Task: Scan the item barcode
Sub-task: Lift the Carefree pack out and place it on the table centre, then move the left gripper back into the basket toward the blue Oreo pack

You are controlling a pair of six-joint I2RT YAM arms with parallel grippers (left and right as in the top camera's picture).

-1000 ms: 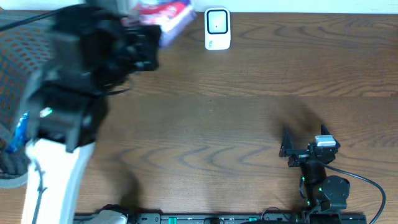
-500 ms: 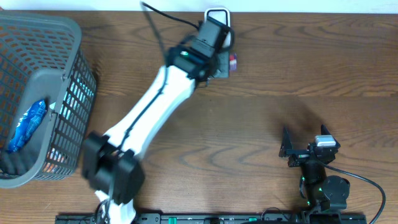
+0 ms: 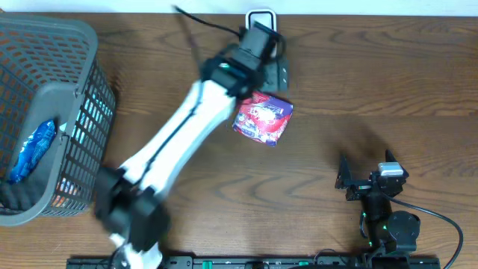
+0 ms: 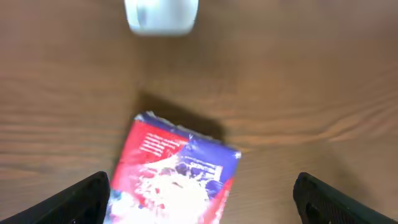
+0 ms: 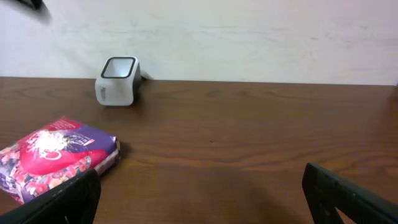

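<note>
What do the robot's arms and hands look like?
The left arm is a long white tube between chunky black joints, a black cable looping off near its wrist. The right arm is black, with a black cable and small green lights. The left hand and right hand have dark, pointed fingers.

Light was bright and even, glare whitened the packet [image 4: 174,180], the left wrist view was blurred, and the arm [image 3: 175,142] smeared overhead.

Left hand [image 4: 200,196], right hand [image 5: 200,194] (jaws spread)
</note>
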